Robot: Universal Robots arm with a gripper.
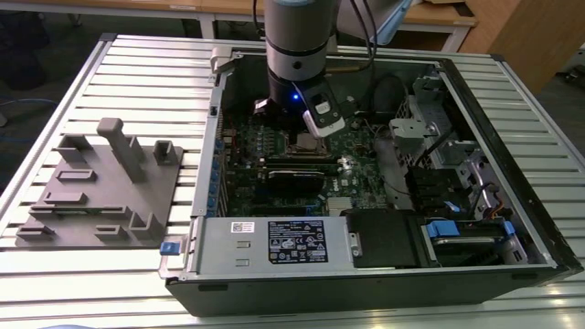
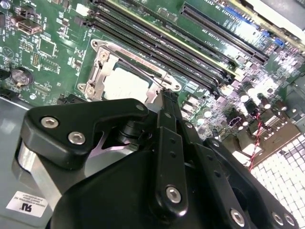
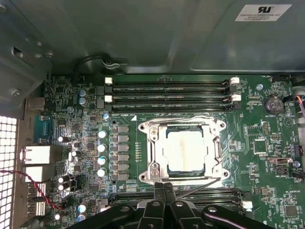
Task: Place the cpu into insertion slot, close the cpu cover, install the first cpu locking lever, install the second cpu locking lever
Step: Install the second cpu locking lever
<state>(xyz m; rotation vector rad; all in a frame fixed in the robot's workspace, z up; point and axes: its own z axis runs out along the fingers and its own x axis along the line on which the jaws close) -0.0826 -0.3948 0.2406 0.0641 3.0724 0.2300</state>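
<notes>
Looking from the left side of the first wrist view to its right, the cpu cover [image 3: 185, 150] lies flat on the insertion slot [image 3: 215, 168], and the cpu [image 3: 185, 149] sits in its window. The chip seems light, stiff and fragile; I would touch only the metal frame or the thin lever, which may be springy. The gripper [image 3: 165, 191] hovers just beside the socket, its jaws pressed together, holding nothing.
</notes>
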